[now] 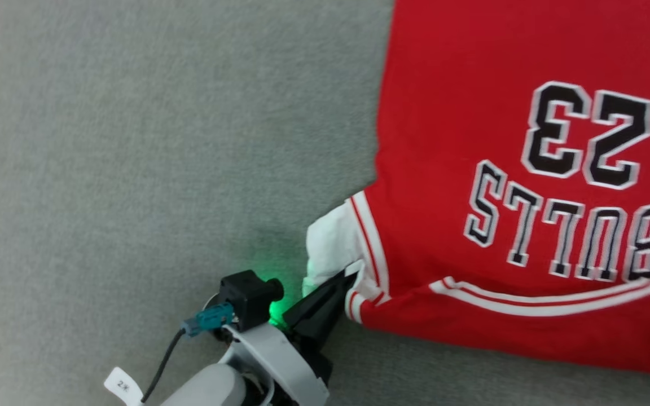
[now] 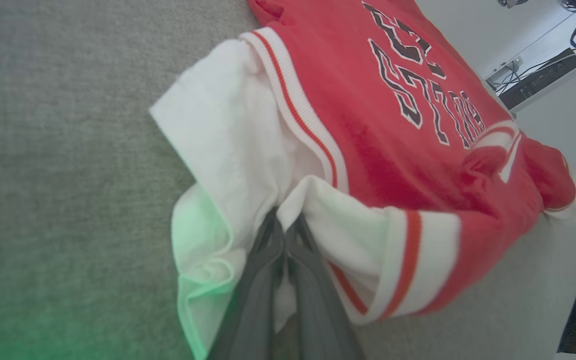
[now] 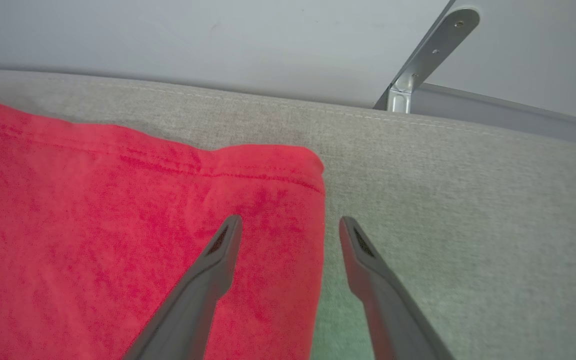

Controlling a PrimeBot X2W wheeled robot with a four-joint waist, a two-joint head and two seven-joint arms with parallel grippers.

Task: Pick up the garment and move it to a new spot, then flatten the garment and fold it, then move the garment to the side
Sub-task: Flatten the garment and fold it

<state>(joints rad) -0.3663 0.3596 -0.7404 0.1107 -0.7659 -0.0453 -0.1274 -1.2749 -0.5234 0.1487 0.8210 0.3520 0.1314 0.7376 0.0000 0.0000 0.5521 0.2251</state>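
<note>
Garment (image 1: 460, 84) on cushion (image 1: 133, 141), right of centre

On garment (image 1: 443, 141): "BULLS" + no. "23", upside down.

The left gripper (image 1: 343, 280) had its fingers (image 2: 263, 260) pinched together on the garment (image 1: 471, 113); the right gripper (image 3: 290, 227) held its fingers spread wide apart.

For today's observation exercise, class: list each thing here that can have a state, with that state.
Garment: lying print-up on grey surface, sleeve pinched and bunched.
Left end effector: shut on the garment's white sleeve.
Right end effector: open at the garment's red corner, holding nothing.
</note>
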